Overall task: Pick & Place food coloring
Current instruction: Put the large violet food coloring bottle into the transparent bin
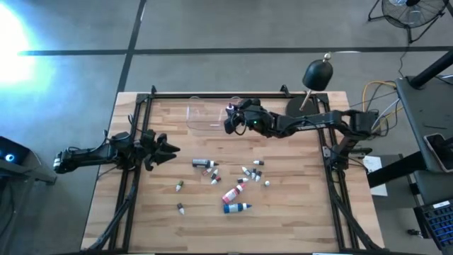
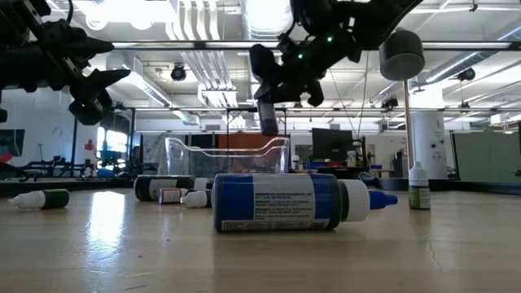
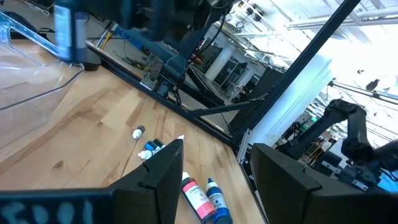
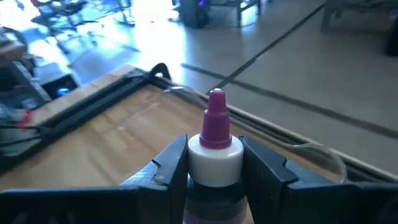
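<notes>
Right gripper [image 4: 214,165] clamps purple-tipped dropper bottle [image 4: 216,146] between its fingers (frame centre), above clear tub [image 1: 205,115]; left gripper [image 1: 164,150] empty, parted.

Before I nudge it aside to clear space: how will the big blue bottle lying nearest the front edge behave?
The blue bottle lies on its round side on the smooth wooden table, so it will probably roll rather than slide. It looks like small plastic, so likely light. The tapered cap end may make it curve as it rolls.
</notes>
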Robot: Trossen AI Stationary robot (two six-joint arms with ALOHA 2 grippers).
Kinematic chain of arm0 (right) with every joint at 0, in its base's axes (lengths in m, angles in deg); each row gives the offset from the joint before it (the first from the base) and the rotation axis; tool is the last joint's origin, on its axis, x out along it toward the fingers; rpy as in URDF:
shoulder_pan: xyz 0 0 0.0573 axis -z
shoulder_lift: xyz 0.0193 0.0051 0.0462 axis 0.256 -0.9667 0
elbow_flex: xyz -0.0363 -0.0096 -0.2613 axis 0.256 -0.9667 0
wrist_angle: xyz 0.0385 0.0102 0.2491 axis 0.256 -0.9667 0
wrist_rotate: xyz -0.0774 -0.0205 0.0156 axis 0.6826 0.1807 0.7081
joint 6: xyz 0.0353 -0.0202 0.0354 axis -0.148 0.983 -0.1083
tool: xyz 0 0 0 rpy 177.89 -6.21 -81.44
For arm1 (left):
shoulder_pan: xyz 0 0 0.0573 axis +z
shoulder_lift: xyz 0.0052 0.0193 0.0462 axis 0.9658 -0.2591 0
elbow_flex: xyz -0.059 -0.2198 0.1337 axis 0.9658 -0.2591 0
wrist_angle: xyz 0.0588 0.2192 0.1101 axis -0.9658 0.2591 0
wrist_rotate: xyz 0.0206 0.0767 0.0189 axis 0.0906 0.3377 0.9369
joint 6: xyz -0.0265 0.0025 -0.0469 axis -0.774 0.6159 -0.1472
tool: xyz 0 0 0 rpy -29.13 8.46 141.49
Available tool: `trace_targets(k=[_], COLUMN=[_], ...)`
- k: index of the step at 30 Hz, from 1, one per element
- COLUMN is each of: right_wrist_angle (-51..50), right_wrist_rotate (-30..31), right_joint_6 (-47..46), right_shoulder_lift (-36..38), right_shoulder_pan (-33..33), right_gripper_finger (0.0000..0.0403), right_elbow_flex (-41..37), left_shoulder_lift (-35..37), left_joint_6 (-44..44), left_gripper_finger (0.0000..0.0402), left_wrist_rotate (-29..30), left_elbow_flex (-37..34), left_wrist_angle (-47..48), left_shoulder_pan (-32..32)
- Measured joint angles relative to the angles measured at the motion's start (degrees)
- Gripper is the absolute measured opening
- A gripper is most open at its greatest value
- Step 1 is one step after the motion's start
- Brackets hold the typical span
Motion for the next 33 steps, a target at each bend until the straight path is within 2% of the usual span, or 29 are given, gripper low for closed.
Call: trace_targets(k=[5, 17, 28, 33], right_wrist_angle=[3.7, 4.2, -8.8, -10.3], right_wrist_rotate=[3.6, 3.6, 3.5, 3.5], right_joint_6=[0.0, 0.1, -0.6, -0.6], right_shoulder_lift=[-3.1, -6.9, -5.1, -4.3], right_shoulder_pan=[0.0, -0.3, -0.8, -1.8], right_gripper_finger=[0.0115, 0.0129, 0.0142, 0.0143], right_elbow_flex=[-0.6, -0.8, -1.0, -1.0], left_shoulder_lift=[0.0, -0.1, -0.1, -0.1], left_joint_6=[0.0, 0.0, 0.0, 0.0], left_gripper_finger=[0.0163, 0.0163, 0.0163, 0.0163], left_wrist_rotate=[0.0, 0.0, 0.0, 0.0], left_elbow_flex=[0.0, 0.0, 0.0, 0.0], left_wrist_angle=[0.0, 0.1, 0.1, 0.1], left_shoulder_pan=[0.0, 0.0, 0.0, 0.0])
